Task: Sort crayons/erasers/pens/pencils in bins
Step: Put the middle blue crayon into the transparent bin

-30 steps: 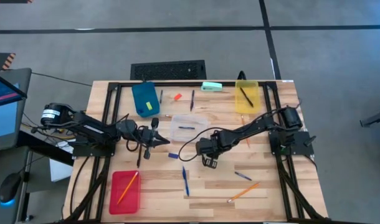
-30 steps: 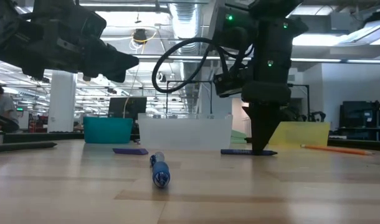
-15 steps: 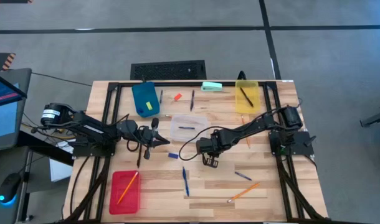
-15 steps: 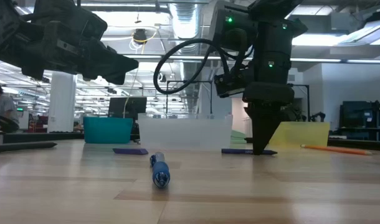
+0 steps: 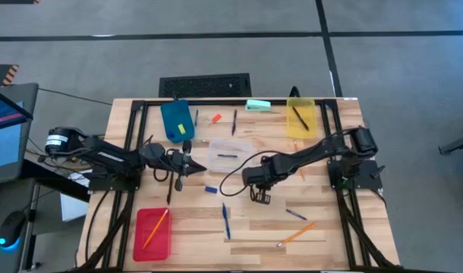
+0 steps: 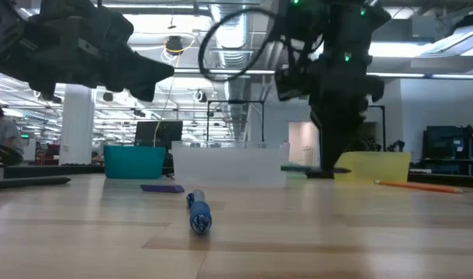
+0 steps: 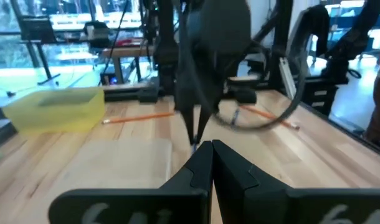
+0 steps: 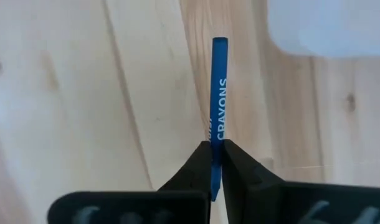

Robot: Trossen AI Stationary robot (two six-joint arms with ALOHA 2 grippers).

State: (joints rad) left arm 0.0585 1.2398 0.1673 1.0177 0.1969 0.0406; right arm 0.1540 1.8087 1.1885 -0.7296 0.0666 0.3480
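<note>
**Right arm has a blue crayon pinched: carry it level to its bin**

Right gripper [image 8: 216, 155] is clenched on a thin blue crayon [image 8: 218, 93], printed "CRAYONS" along its side. The grip sits near one end; most of the stick juts out ahead of the fingers. In the low view the crayon [image 6: 310, 168] hangs level, clear of the table [image 6: 298, 232], just in front of the clear bin [image 6: 230, 164]. From above, the gripper [image 5: 259, 196] is mid-table, just beside that bin's [image 5: 230, 155] near corner.

Left gripper [image 7: 211, 163] is clamped shut on nothing, hovering left of centre [image 5: 182, 165].

Other bins: blue [image 5: 176, 120] and yellow [image 5: 300, 117] at the far edge, red [image 5: 152, 233] at the near left corner. The red one holds an orange pencil [image 5: 155, 227]; the clear one holds a blue stick. Loose sticks lie across the near half of the table.

Doing it well, as I judge it:
- End grip means a long lever. Lift straight and move slowly, or the stick may pivot between the pads.
- Clear the bin wall with the free end before crossing the rim.
- Choose the bin by matching contents; I cannot tell which one takes crayons.
- Lower inside the walls before letting go.
</note>
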